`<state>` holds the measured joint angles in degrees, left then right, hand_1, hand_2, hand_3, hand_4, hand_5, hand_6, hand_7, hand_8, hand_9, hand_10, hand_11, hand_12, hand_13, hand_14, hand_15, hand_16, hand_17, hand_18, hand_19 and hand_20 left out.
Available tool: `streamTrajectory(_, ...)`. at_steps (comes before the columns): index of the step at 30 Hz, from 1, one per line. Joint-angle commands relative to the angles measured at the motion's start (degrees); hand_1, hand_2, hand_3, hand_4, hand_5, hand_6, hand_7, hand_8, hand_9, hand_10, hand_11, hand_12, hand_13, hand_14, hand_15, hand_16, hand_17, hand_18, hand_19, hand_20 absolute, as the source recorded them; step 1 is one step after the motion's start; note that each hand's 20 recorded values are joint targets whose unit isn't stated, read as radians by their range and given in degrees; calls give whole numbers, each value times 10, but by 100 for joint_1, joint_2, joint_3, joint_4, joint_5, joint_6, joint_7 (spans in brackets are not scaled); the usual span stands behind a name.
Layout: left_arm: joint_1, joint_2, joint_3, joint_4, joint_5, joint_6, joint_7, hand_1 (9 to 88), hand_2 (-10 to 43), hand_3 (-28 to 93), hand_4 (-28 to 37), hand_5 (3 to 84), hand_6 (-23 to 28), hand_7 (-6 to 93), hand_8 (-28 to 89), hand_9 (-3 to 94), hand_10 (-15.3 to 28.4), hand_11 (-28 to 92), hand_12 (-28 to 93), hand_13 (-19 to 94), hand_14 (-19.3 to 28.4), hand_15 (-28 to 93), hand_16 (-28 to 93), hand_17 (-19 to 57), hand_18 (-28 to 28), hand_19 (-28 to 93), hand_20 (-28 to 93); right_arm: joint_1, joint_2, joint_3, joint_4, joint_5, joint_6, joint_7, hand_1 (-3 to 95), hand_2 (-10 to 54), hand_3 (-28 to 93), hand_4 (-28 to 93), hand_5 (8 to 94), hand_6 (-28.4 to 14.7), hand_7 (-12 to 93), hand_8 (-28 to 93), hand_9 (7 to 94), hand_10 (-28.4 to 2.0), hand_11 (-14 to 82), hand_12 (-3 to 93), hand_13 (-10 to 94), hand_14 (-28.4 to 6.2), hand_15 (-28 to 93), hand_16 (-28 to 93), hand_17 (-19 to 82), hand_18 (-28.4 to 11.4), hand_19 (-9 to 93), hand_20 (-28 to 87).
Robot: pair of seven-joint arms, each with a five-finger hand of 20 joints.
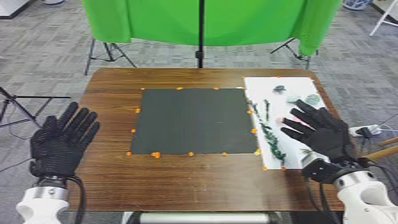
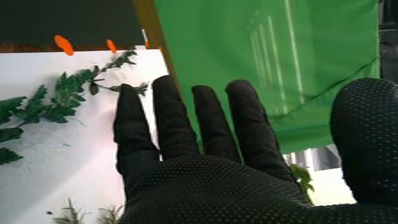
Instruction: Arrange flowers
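Note:
In the head view, my left hand (image 1: pixel 62 142) is open at the table's left edge, fingers straight. My right hand (image 1: pixel 324 137) is open over the right part of the white sheet (image 1: pixel 266 87), hiding some of what lies there. A long green leafy stem (image 1: pixel 272 142) lies along the sheet's left side, with pale green pieces (image 1: pixel 313 100) and a small dark green one (image 1: pixel 280 89) farther back. From the right wrist view, my right hand (image 2: pixel 213 185) has straight, spread fingers and holds nothing; the leafy stem (image 2: pixel 62 100) lies on white beside it.
A dark square mat (image 1: pixel 194 121) covers the middle of the brown table (image 1: pixel 111 180), with orange bits (image 1: pixel 156 155) round its edges. Behind the table hangs a green cloth (image 1: pixel 169 22) with a black stand (image 1: pixel 201 50) before it.

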<state>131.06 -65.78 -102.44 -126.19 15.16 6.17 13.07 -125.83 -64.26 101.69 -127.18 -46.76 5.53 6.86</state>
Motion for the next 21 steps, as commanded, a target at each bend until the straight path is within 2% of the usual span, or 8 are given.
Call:
streamTrajectory(1,48,-14,0,54,-71,-33,65,271,141,759,-282,441,75,56,-76,401,136,130,94,329,122,220,-42,-28,111,204,131,-38,4,-3,-30,-18,53,-17,148,98,785,-259,310,-45,73,-97,321,-133,19,101,319,-161,92,152,90,-174,292,140)
streamTrajectory(3,52,-7,22,80,-162,-142,186,269,132,764,-279,441,74,56,-76,401,134,129,94,328,121,219,-41,-28,111,204,130,-54,-8,30,-26,-35,34,3,148,98,785,-259,314,-46,75,-96,323,-135,19,102,318,-161,90,153,90,-174,291,139)
streamTrajectory(13,135,-43,-33,19,-169,-24,248,263,117,771,-275,439,61,59,-77,398,125,115,95,302,113,191,-31,-29,112,191,131,29,30,52,-8,-215,-67,131,151,83,784,-257,353,-50,79,-100,339,-136,23,100,311,-161,85,154,91,-174,289,137)
streamTrajectory(17,145,-37,-3,7,-207,38,251,263,118,770,-277,441,64,59,-76,398,125,115,97,306,114,193,-28,-29,112,189,132,100,199,-55,-133,-1783,270,512,179,32,780,-252,380,-61,82,-98,357,-144,29,103,338,-164,98,164,97,-183,366,168)
streamTrajectory(18,150,-36,17,-14,-241,117,261,262,118,770,-277,441,65,59,-76,398,127,116,98,307,115,194,-27,-29,113,189,132,145,261,-138,-161,-2316,411,689,194,10,780,-253,390,-63,87,-99,359,-144,30,104,339,-164,99,166,97,-185,383,173)
streamTrajectory(19,135,-28,46,-23,-338,197,273,262,118,770,-277,442,67,60,-76,399,130,120,100,309,115,195,-27,-28,112,190,133,189,321,-227,-182,-2888,515,879,207,-8,780,-253,396,-64,91,-101,359,-144,30,105,340,-163,99,169,99,-186,395,177)
streamTrajectory(20,138,-37,57,-18,-409,166,293,262,118,771,-276,444,68,59,-75,399,131,122,101,312,117,198,-26,-28,112,190,133,255,388,-335,-210,-3485,604,1142,228,-29,779,-252,406,-65,98,-104,362,-146,40,108,352,-163,105,175,100,-188,426,187)
streamTrajectory(21,135,-45,73,-21,-417,191,288,262,118,771,-276,444,69,60,-75,400,132,124,101,313,118,201,-25,-27,112,190,133,307,455,-440,-237,-4085,639,1437,241,-46,779,-254,416,-69,103,-108,368,-150,47,107,372,-161,115,184,105,-189,454,194)
